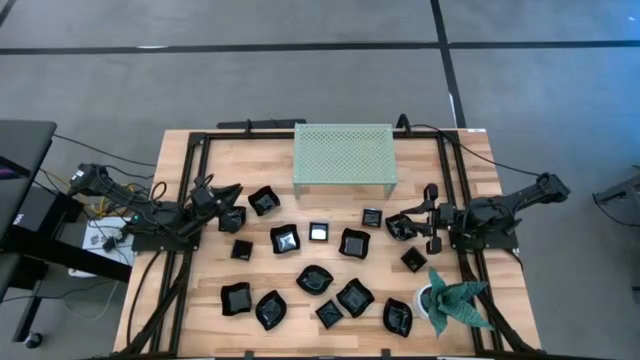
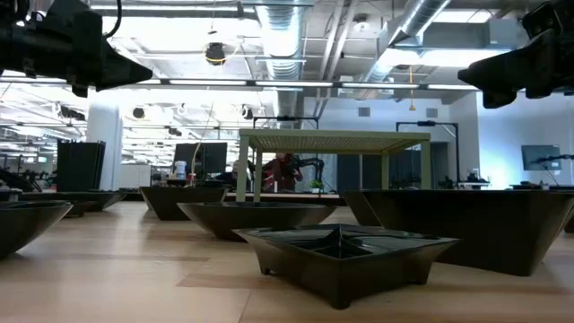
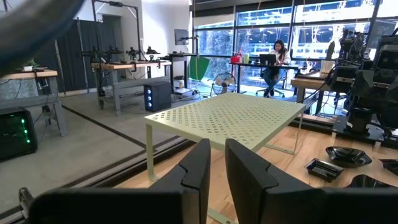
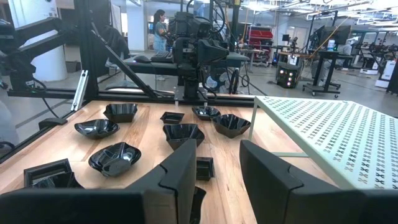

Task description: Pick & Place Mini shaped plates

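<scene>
Several glossy black mini plates (image 1: 314, 279) lie scattered flat on the wooden table, square, leaf-shaped and scalloped; in the low view one square plate (image 2: 341, 247) sits nearest. My left gripper (image 1: 232, 197) (image 3: 217, 155) hovers above the table's left side near a plate (image 1: 262, 200), its fingers open by a narrow gap and holding nothing. My right gripper (image 1: 415, 218) (image 4: 217, 162) hovers at the right side, open and empty, pointing toward the table's left over a plate (image 1: 400, 228). A small square plate (image 4: 202, 168) shows low between its fingers.
A pale green mesh rack (image 1: 345, 160) stands on legs at the far middle of the table. A spiky green plant in a white pot (image 1: 455, 300) sits at the near right corner. Black rails (image 1: 190, 180) run along both sides. A person sits far back in the room (image 3: 273, 59).
</scene>
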